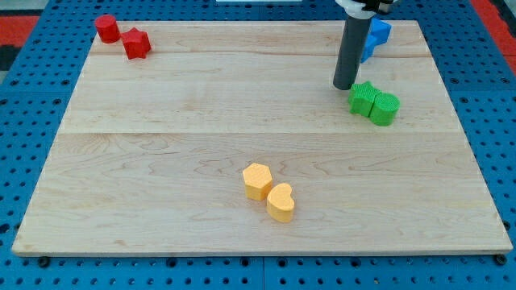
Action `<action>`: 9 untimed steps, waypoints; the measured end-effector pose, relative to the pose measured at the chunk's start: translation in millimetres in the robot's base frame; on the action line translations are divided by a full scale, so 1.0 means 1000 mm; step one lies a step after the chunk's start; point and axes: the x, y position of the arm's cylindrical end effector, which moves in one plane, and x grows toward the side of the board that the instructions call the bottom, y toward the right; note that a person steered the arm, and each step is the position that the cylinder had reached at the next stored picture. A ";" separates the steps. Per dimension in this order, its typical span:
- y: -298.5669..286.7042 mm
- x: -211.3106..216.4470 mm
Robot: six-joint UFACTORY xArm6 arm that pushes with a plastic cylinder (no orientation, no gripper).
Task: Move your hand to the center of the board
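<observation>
My tip (346,86) rests on the wooden board (201,105) at the view's upper right, just left of a green star block (363,97) that touches a green round block (384,108). The rod partly hides a blue block (376,34) behind it near the top edge. A red round block (107,28) and a red star block (136,43) sit at the top left. A yellow hexagon block (257,180) and a yellow heart block (280,201) sit together at the lower middle.
The board lies on a blue perforated table (32,105). A red mat shows at the top corners (20,20).
</observation>
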 end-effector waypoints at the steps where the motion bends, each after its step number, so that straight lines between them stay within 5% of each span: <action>1: 0.000 0.000; 4: -0.024 0.000; 6: -0.197 0.000; 9: -0.198 -0.001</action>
